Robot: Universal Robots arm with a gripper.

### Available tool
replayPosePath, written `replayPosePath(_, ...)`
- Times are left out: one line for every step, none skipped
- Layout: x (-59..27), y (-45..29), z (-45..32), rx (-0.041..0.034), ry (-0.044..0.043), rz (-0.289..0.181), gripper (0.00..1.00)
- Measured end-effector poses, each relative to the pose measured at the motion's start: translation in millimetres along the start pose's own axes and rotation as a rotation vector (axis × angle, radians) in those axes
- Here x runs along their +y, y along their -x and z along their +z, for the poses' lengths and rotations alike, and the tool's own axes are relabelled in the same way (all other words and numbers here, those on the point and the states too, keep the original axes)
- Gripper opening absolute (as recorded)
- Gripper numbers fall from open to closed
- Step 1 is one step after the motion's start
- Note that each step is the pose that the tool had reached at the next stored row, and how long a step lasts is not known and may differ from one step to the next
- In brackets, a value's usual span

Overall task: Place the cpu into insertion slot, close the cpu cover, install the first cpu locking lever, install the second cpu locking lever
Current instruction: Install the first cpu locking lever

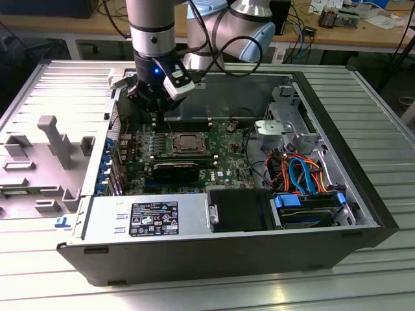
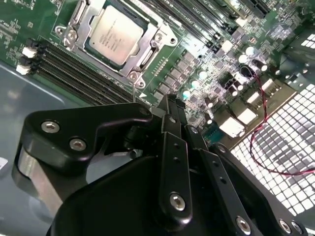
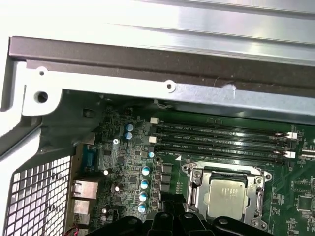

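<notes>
Silver-grey chip [image 2: 114, 33] sits in the socket [image 1: 170, 145]. The cover [image 2: 147, 53] lies flat over the chip's edges, and the chip top shows through its window in both wrist views.

Arm pose: the arm [image 1: 152, 32] drops near-vertical into the open case [image 1: 214, 256]. The gripper [image 2: 170, 104] hangs low over the motherboard [image 1: 230, 139], just off one corner of the socket, on the side facing the perforated wall [image 2: 288, 132]. Fingers are pinched narrow to a single tip, beside the socket and apart from the chip.

Hard to see:
- In the second wrist view the gripper's black links block the board on the camera's side of the socket.
- A thin rod [image 2: 134, 91] stands right beside the tip. It might be a locking lever, can't confirm from here.
- In the first wrist view the gripper [image 3: 170, 204] is cut off at the frame edge.

Case contents, placed from the socket:
- memory slots [image 3: 221, 140] run just alongside it
- power supply [image 1: 149, 217] sits against the case wall nearest the exterior camera
- a drive with blue brackets [image 1: 308, 210] lies well off toward the exterior view's right
- orange and blue cables [image 1: 298, 172] are bundled between the socket and that drive

Outside the case, a grey plastic duct [image 1: 45, 155] lies on the ribbed metal table [image 1: 376, 84], well apart from the socket.
</notes>
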State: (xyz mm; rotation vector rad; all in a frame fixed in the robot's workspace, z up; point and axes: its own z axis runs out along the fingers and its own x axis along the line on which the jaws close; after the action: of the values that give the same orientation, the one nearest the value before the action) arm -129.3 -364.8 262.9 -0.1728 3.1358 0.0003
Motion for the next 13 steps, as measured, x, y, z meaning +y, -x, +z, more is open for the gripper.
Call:
replayPosePath(1.8,0.2,-0.2,0.0000,0.0005,0.000,0.11)
replayPosePath(3.9,0.4,-0.2,-0.0001,0.0009,0.000,0.11)
replayPosePath(6.4,0.6,-0.2,-0.0001,0.0018,0.000,0.11)
replayPosePath(7.8,0.8,-0.2,-0.0003,0.0035,0.000,0.11)
replayPosePath(9.6,0.9,-0.2,-0.0008,0.0076,0.000,0.11)
replayPosePath(10.8,0.8,-0.3,-0.0013,0.0138,0.000,0.11)
replayPosePath(11.9,0.8,-0.2,-0.0029,0.0264,0.000,0.11)
replayPosePath(12.4,0.9,-0.2,-0.0033,0.0301,0.000,0.11)
replayPosePath(12.9,0.8,-0.2,-0.0035,0.0320,0.000,0.11)
replayPosePath(13.2,1.1,-0.2,-0.0035,0.0330,0.000,0.11)
replayPosePath(13.3,1.8,-0.2,-0.0034,0.0340,0.000,0.11)
replayPosePath(13.2,2.6,-0.1,-0.0031,0.0344,0.000,0.11)
replayPosePath(13.1,3.4,0.0,-0.0028,0.0348,0.000,0.11)
